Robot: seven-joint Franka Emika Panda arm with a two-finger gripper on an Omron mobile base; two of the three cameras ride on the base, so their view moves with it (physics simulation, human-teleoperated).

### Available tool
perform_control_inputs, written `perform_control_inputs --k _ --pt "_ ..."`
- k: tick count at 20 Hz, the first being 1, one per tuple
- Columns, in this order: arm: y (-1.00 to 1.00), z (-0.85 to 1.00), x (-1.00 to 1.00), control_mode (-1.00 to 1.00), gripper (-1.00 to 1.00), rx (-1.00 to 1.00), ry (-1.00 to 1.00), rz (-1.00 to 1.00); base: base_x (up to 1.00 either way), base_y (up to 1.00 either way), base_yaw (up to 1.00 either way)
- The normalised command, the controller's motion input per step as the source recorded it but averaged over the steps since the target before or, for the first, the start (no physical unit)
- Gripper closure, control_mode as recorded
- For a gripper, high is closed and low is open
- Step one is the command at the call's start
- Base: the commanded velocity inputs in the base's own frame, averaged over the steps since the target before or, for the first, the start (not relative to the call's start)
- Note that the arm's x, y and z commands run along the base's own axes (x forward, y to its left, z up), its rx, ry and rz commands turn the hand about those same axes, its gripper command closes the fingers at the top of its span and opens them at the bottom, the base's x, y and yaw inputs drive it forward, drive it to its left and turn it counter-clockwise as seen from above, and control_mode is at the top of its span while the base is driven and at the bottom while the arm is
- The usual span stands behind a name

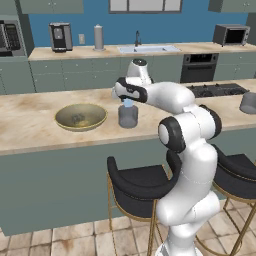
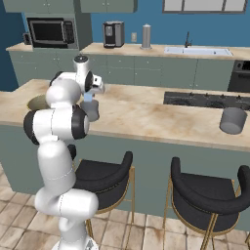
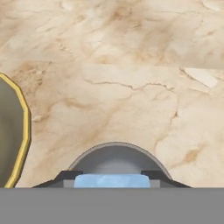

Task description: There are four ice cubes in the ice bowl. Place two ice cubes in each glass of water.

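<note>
From my station I saw the white arm's two-finger gripper poised directly over the nearer short grey cylindrical glass of water on the beige marble-patterned island counter, and its dark fingers were pinched on a small pale blue translucent ice cube. In the hand view that ice cube sat squarely between the two fingertips, with the round grey mouth of the glass right beneath it and the gold rim of the wide, shallow olive-gold ice bowl showing at the left edge. From the left base view the ice bowl rested on the counter just beside the glass, on its left, the two standing apart; I could not make out how many cubes lay inside it. From the right base view I saw the gripper with the blue cube above the same glass, partly hidden by the arm. The second short grey cylindrical glass stood well apart, far along the counter toward the right, in front of the black cooktop. Two black stools with gold legs stood below the counter edge.
</note>
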Motion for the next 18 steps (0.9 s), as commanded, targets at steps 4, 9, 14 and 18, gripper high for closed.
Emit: perform_control_inputs --k 4,9,14,18 --pt "-0.03 -0.24 -0.01 -1.0 1.0 -0.01 0.0 0.0 0.0 0.0 0.0" --pt "-0.01 -0.22 0.06 -1.0 1.0 -0.01 0.0 -0.05 0.0 0.0 0.0" --pt "0.0 -0.06 0.01 -1.0 1.0 -0.04 0.0 -0.06 0.0 0.0 0.0" --pt "0.0 -0.1 0.02 -1.0 1.0 -0.01 0.0 0.0 0.0 0.0 0.0"
